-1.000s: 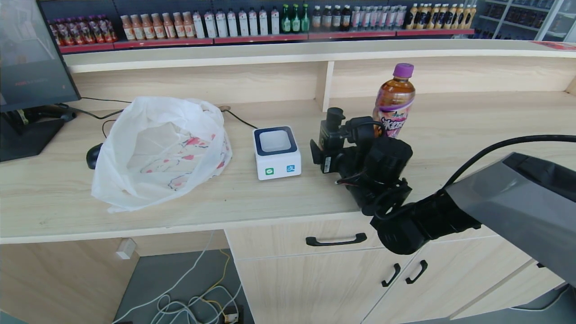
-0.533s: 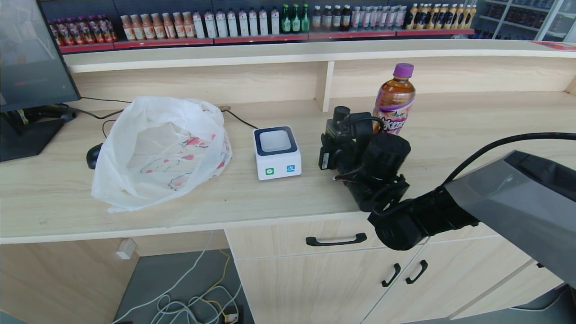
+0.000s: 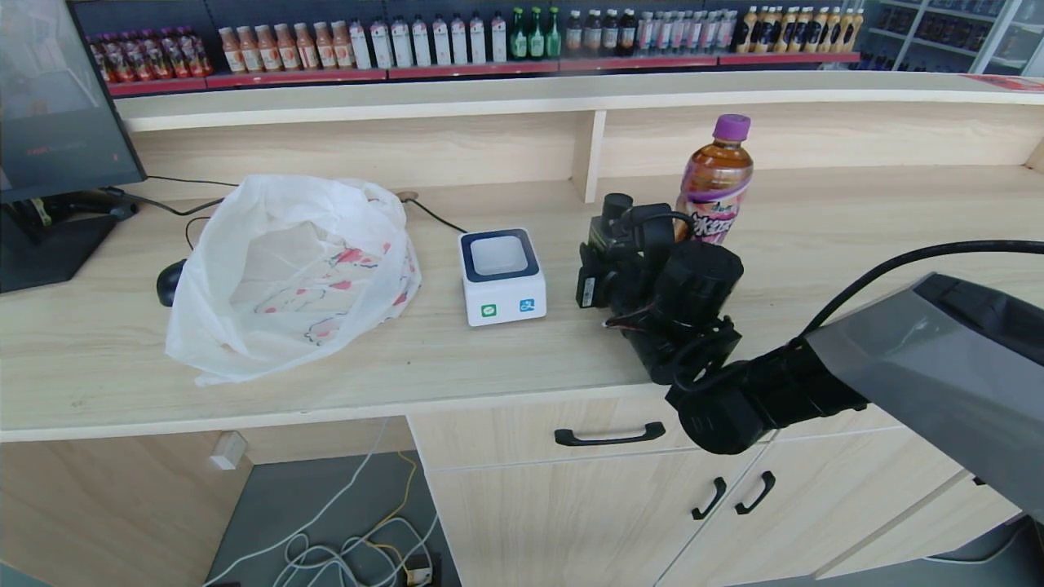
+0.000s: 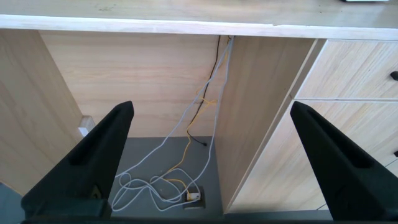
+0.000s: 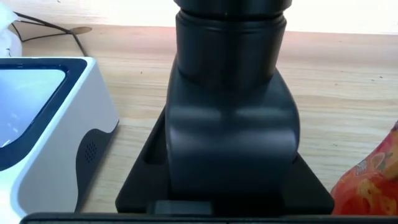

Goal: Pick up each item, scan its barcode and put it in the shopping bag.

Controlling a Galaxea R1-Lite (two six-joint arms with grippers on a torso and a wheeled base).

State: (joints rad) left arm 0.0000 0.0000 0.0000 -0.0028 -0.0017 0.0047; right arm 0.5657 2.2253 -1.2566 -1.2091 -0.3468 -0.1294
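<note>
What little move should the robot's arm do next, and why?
Probably lift the black item the right gripper has just closed on. The purple-capped drink bottle stands upright on the counter, not yet held, just beyond the gripper, which sits between it and the white scanner. The black item has to be picked up before scanning and bagging.

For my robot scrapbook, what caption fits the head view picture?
Right gripper over the counter, between white scanner and purple-capped bottle; open shopping bag farther left.
</note>
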